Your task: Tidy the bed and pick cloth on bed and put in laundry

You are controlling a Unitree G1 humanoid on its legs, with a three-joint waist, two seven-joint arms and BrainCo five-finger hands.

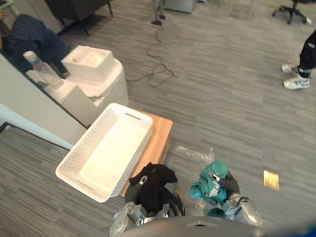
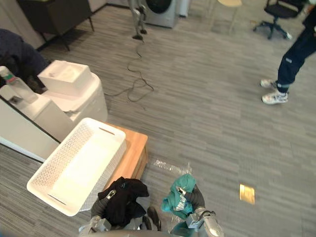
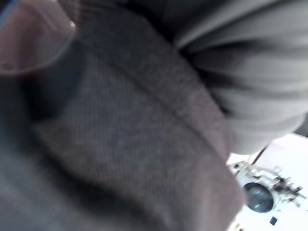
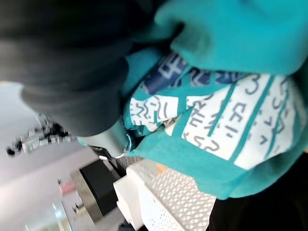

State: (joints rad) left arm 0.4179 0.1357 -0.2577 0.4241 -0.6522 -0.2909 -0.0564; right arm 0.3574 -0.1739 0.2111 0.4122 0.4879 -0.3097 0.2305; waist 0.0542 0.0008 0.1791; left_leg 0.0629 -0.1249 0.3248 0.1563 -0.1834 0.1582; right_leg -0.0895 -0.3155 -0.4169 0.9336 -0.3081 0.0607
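A white basket [image 1: 83, 147] rests on a low wooden table [image 1: 158, 139], overhanging it.

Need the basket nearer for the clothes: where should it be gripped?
Grip the slot handle in the near short wall of the laundry basket, coming from the robot's side, fingers hooked in from outside. That end juts past the wooden stand, leaving it clear. Free a hand first: the left hand grips a black cloth, the right hand a teal cloth.
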